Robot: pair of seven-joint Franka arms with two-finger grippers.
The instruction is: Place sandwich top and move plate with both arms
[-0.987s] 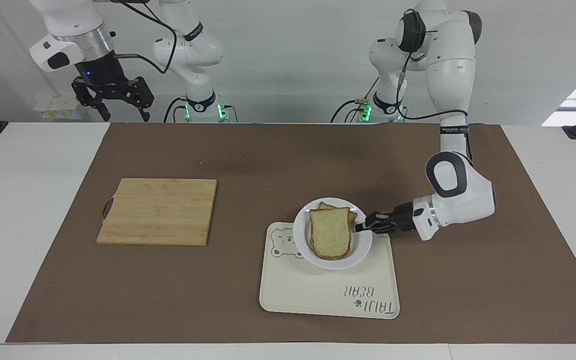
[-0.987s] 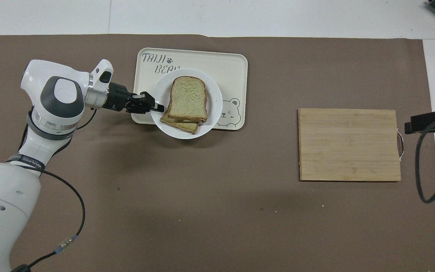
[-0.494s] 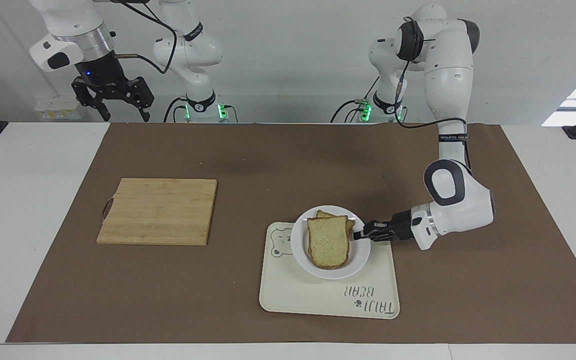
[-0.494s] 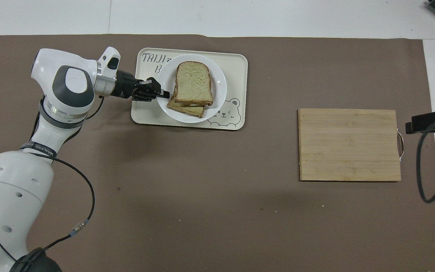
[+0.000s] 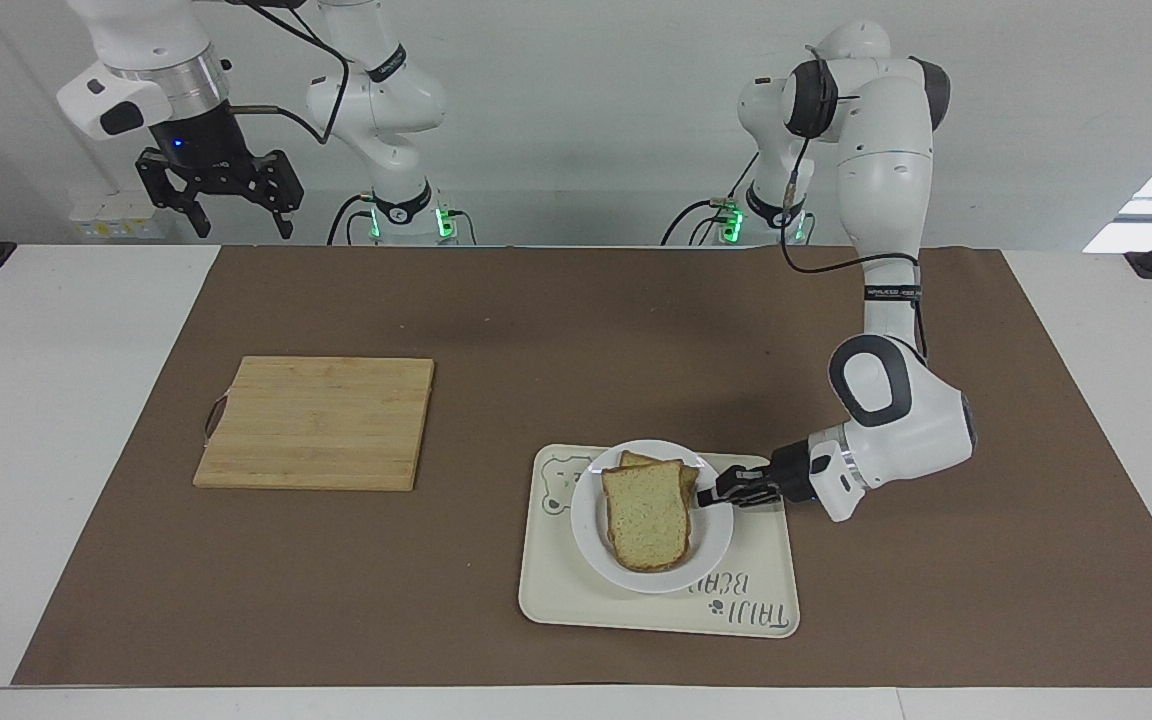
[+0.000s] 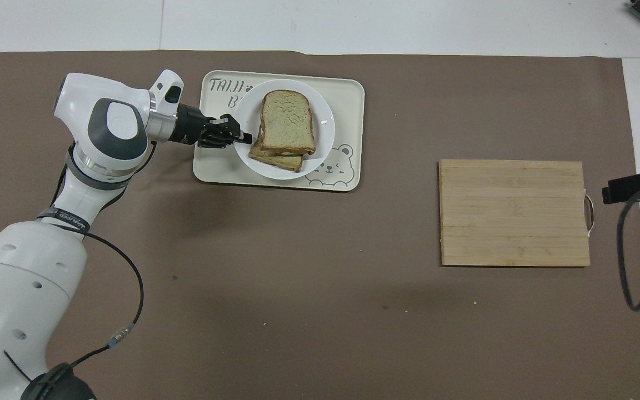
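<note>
Plate: we see the small round white plate (image 5: 596, 545) over the cream rectangular tray (image 5: 766, 560), bearing the pale crusted bread slice (image 5: 644, 515).
Left gripper (image 5: 708, 494): we find it clamped on the plate's rim.
Right gripper (image 5: 216, 205): jaws spread wide, waiting, holding nothing.

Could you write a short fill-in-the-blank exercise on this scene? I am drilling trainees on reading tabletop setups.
1. The small round white plate lies over the cream rectangular ____ with the bear drawing.
2. The left hand is shut on the plate's ____.
3. The pale bread slice lies on a second ____.
4. The bamboo cutting board carries ____.

Missing words: tray; rim; slice; nothing
</note>
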